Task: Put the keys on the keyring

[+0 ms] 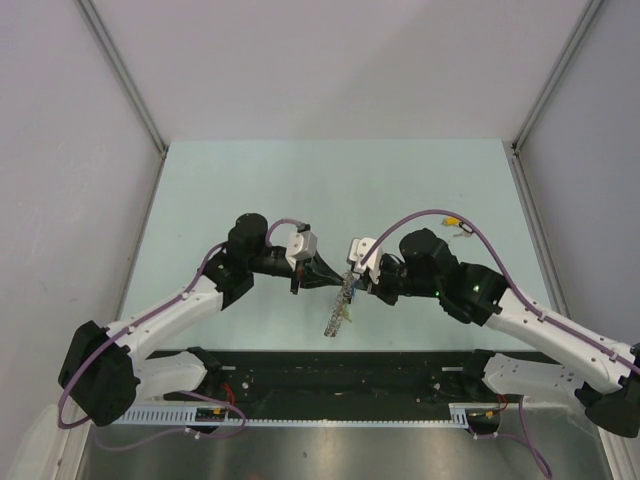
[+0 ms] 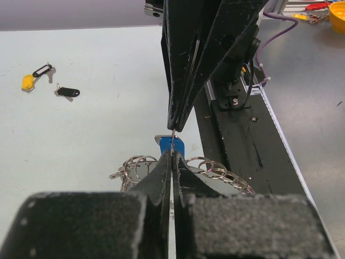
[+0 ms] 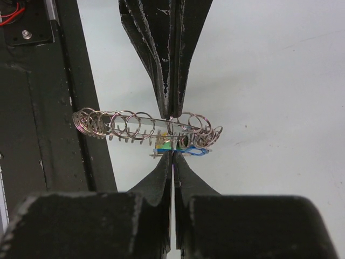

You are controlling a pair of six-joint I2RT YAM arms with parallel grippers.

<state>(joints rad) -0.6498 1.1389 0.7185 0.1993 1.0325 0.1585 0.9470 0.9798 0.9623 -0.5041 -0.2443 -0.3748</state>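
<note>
Jaws pressed tight together, the left gripper pinches the keyring hanging over the table with a blue-tagged key just beneath it, the right gripper meets it tip to tip, equally closed on the same ring, and loose keys lie far right.

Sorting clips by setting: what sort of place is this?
Probably a robotics lab cell: white panels wall in a pale table, with left arm and right arm mounted on a black rail.
</note>
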